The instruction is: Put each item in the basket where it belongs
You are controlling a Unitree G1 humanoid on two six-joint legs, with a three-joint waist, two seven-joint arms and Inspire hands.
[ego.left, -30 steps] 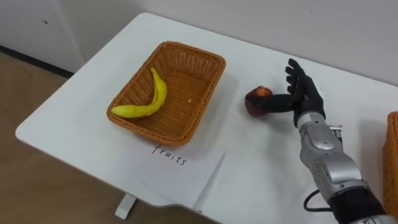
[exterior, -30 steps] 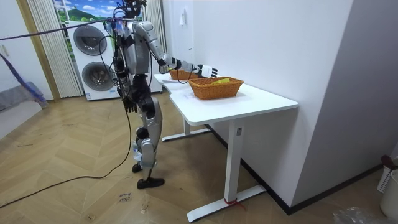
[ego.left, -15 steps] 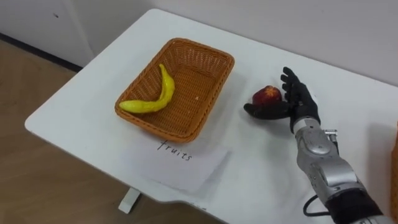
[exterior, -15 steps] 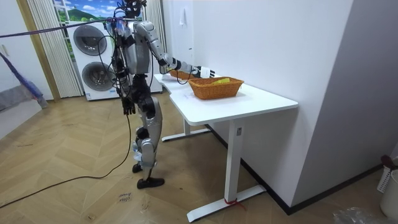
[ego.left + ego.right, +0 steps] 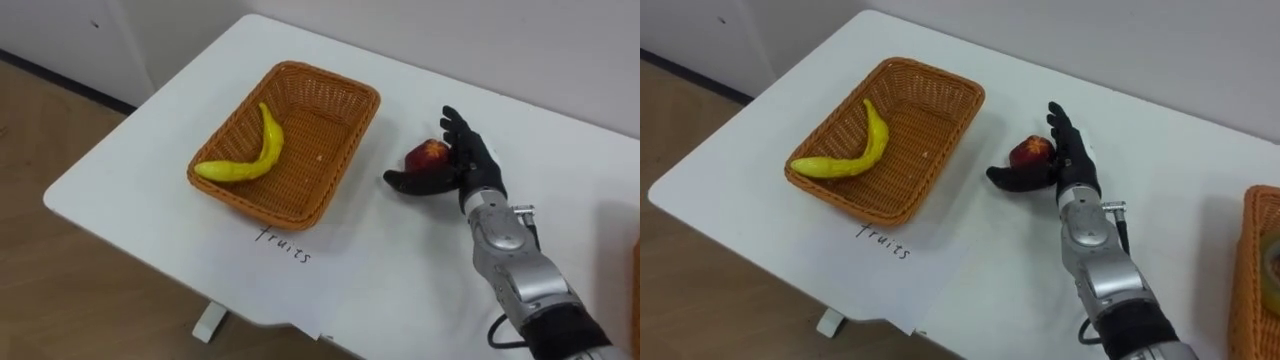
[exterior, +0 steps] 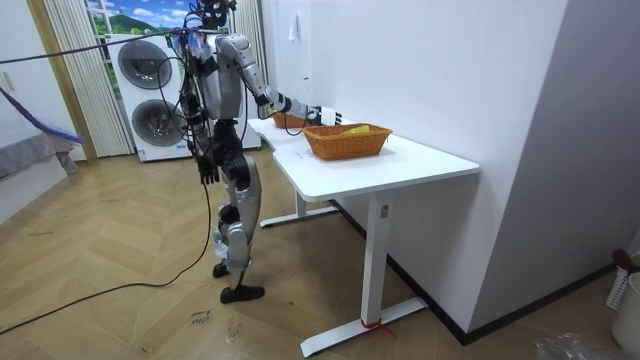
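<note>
left eye view shows you the right hand (image 5: 466, 166) with fingers straight and spread, cupped against the red apple (image 5: 427, 154) on the table (image 5: 130, 170), just right of the fruit basket (image 5: 340, 118). a banana (image 5: 248, 160) lies in that basket. the left hand (image 6: 207, 168) hangs by the robot's side.

Head stereo downward, room camera afar, shared table (image 5: 130, 170)

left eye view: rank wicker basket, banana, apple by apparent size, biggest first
1. wicker basket: largest by far.
2. banana: lies inside the basket.
3. apple: smallest, against the right robot hand.
All three sit about equally far from the camera, so nearness doesn't blur the order.
</note>
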